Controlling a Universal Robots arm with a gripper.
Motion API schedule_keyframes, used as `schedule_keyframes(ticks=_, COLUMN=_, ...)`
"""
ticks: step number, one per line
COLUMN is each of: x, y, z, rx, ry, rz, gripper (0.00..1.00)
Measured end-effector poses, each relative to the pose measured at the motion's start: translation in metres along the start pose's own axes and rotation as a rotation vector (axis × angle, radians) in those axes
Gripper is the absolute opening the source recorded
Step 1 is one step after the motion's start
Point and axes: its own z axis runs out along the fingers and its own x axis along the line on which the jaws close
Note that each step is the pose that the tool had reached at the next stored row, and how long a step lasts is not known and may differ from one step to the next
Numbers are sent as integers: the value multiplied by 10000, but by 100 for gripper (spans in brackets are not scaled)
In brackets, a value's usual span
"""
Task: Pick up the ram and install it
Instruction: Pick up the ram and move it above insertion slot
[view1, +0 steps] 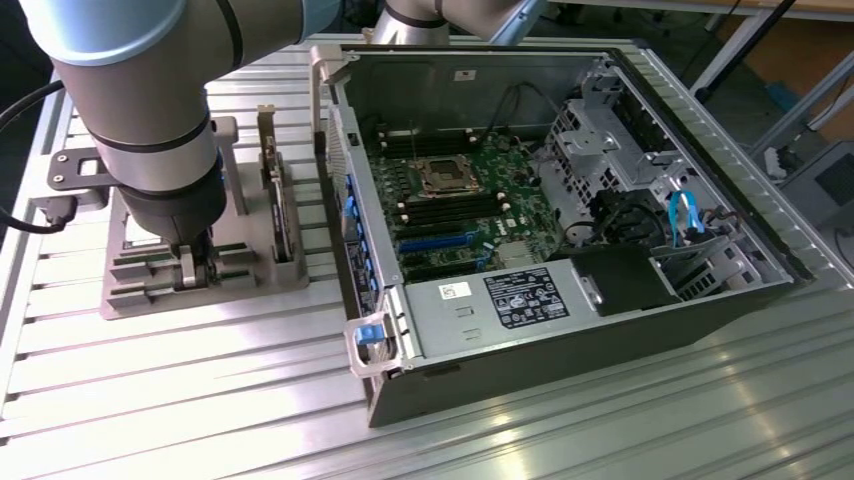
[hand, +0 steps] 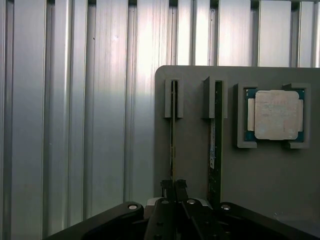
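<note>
On the ribbed aluminium worktop (view1: 200, 400), beside the open steel computer case (view1: 534, 385) with its green motherboard (view1: 454, 210), the arm (view1: 147, 130) reaches down to a matte gray plastic holder (hand: 270, 190). The ram (hand: 173, 145) stands on edge in one of the holder's slots, a thin stiff board seen edge-on. The hand (hand: 174, 186) is pressed together on it, its black fingers pinching the two flat faces. This grasp likely goes best kept square to the slot, since so thin a board could bind if tilted. A second stick (hand: 216, 150) stands just beside; a square metal-capped processor (hand: 277, 114) sits apart.
</note>
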Motion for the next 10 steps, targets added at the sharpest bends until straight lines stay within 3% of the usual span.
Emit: schedule_keyframes(ticks=10, x=0, y=2, z=0, rx=0, ry=-11, rz=203, gripper=12)
